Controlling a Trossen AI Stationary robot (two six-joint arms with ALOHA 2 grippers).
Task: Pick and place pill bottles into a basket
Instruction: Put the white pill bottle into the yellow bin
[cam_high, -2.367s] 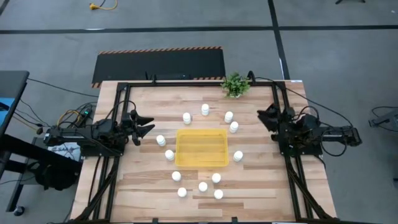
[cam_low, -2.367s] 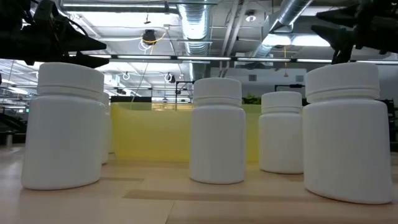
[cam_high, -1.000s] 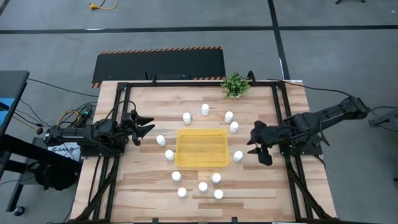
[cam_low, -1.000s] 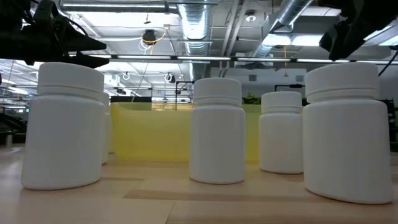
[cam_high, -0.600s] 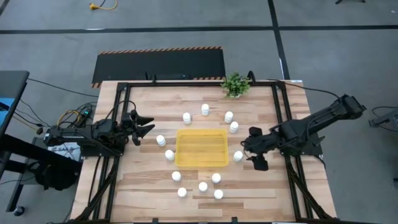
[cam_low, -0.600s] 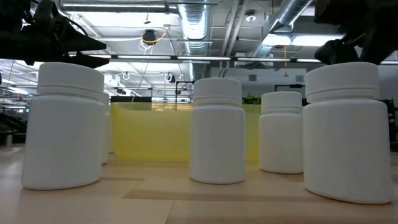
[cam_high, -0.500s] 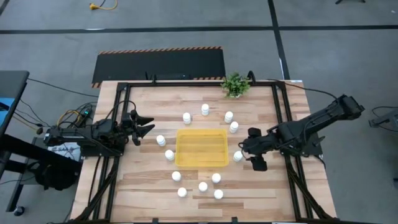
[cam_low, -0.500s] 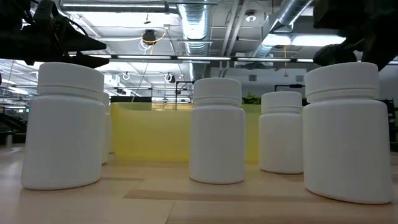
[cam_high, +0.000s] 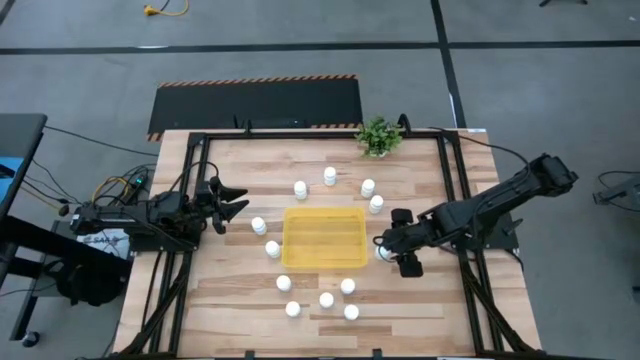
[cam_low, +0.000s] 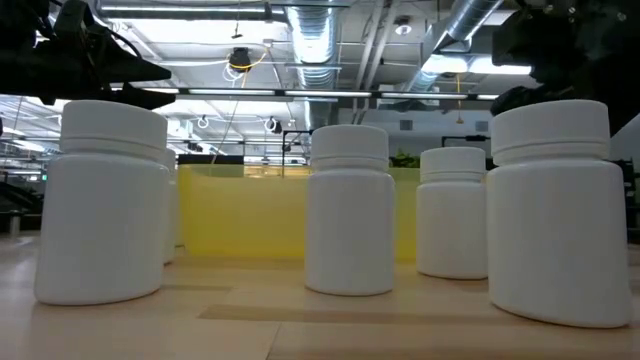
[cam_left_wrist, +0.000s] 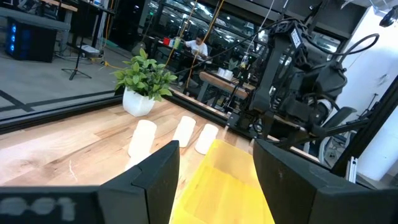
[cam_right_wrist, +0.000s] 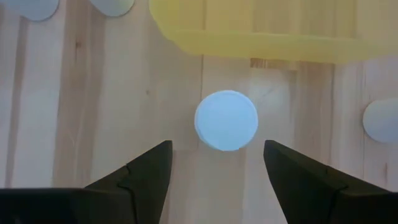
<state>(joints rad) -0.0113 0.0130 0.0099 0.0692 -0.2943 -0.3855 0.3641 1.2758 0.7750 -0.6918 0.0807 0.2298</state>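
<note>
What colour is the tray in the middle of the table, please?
Bright yellow; the tray shows best in the high view.

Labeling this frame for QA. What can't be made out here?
- Bottle under the right gripper: high view, the gripper covers most of it; the right wrist view shows only its cap.
- Yellow basket inside: low view, the near bottles and its own wall block it.
- Plant pot: high view, leaves cover it.

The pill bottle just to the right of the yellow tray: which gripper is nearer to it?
Right. The right gripper, open, hangs directly above that pill bottle, beside the yellow tray. The left gripper waits beyond the tray's opposite side.
</note>
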